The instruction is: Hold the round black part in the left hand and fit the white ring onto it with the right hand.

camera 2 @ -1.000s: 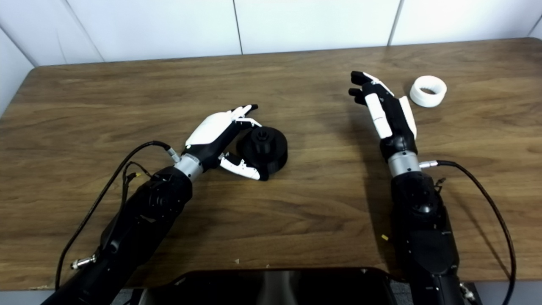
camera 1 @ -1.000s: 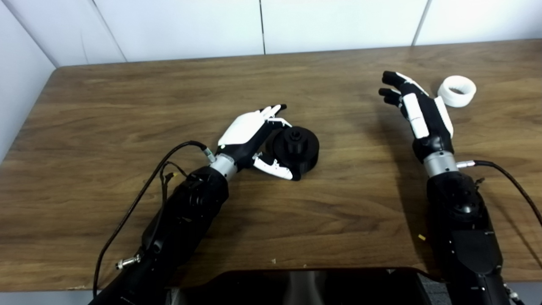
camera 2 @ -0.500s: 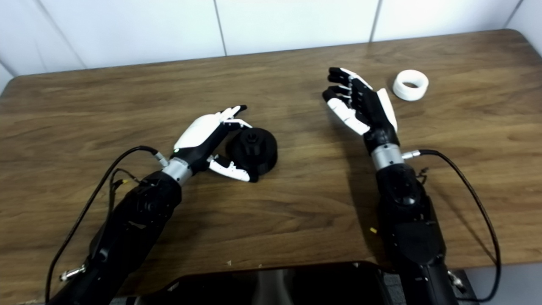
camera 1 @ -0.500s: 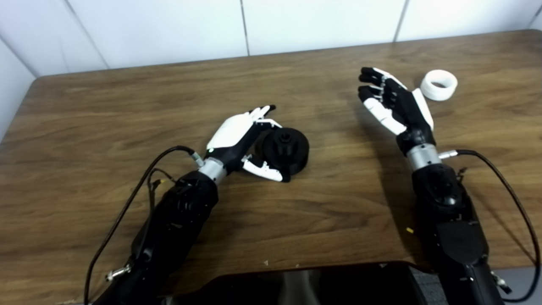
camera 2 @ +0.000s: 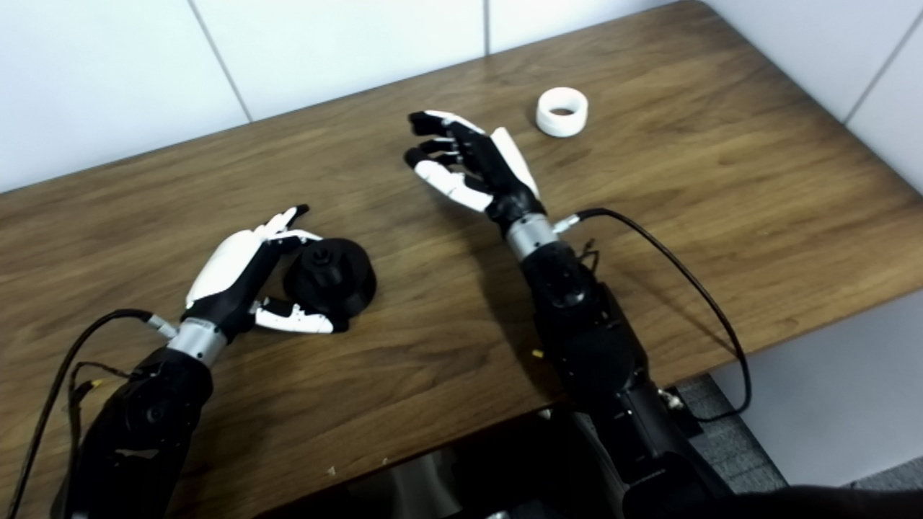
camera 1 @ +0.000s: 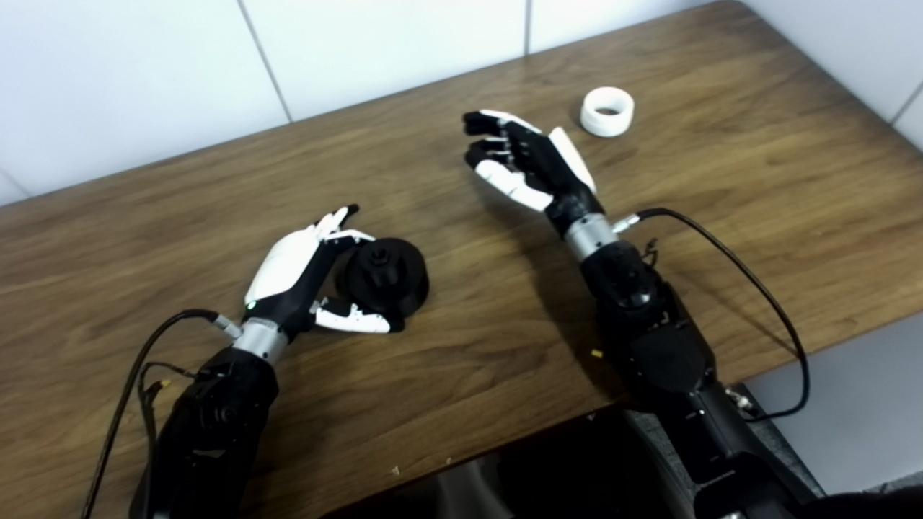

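Observation:
The round black part (camera 1: 384,274) lies flat on the wooden table (camera 1: 721,180), hub up. My left hand (camera 1: 299,270) is open beside its left side, fingers stretched past its far edge and thumb under its near edge, close to or touching it. The white ring (camera 1: 607,112) lies on the table at the back right. My right hand (camera 1: 526,162) hovers open to the ring's left and nearer, fingers slightly curled, holding nothing, a hand's width from the ring.
White wall panels (camera 1: 360,50) rise behind the table. The table's right edge (camera 1: 851,324) and the grey floor show at the right. Cables (camera 1: 728,259) run from both wrists. A dark body panel (camera 1: 505,476) fills the bottom.
The camera has swung right and tilted, shifting the whole scene left. The right hand has turned from edge-on to palm-left with fingers curled. The left hand stays by the black part.

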Controlling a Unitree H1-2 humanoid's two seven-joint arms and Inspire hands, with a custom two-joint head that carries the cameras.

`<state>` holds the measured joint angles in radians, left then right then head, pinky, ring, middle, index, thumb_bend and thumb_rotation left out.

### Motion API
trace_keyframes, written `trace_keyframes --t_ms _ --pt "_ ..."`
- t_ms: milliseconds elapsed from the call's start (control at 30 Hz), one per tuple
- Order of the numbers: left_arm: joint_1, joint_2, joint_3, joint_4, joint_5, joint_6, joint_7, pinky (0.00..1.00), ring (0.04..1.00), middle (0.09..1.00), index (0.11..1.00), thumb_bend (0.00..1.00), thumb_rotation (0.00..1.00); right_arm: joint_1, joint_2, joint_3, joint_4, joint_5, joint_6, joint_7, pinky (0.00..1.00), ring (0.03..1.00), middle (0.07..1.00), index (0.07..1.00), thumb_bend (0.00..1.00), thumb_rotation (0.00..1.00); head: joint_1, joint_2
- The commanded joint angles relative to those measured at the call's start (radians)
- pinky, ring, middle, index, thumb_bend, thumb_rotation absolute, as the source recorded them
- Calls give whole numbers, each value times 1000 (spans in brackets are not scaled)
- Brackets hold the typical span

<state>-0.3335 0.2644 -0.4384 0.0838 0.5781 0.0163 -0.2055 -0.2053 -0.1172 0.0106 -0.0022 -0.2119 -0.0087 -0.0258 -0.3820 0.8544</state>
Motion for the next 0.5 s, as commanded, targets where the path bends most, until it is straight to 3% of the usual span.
trace_keyframes --t_ms 0,67,267,467 --pt "-6 25 7 -23 7 -20 -18 1000 1000 1000 637 1000 306 -45 0 0 -41 -11 -17 -14 670 753 790 789 552 618 1 -1" --pt "-4 24 8 -27 4 -15 -24 1000 1000 1000 637 1000 299 -46 -4 1 -41 -17 -20 -14 661 752 788 789 541 590 6 -13" --pt "-1 22 9 -29 8 -22 -22 1000 1000 1000 627 1000 291 -59 -67 35 -42 -204 6 -45 558 697 766 783 577 480 16 -19" --pt "-3 25 13 -24 9 -23 -19 1000 1000 1000 628 1000 306 -107 -196 73 -47 -457 43 -58 563 701 771 777 590 471 19 -24"
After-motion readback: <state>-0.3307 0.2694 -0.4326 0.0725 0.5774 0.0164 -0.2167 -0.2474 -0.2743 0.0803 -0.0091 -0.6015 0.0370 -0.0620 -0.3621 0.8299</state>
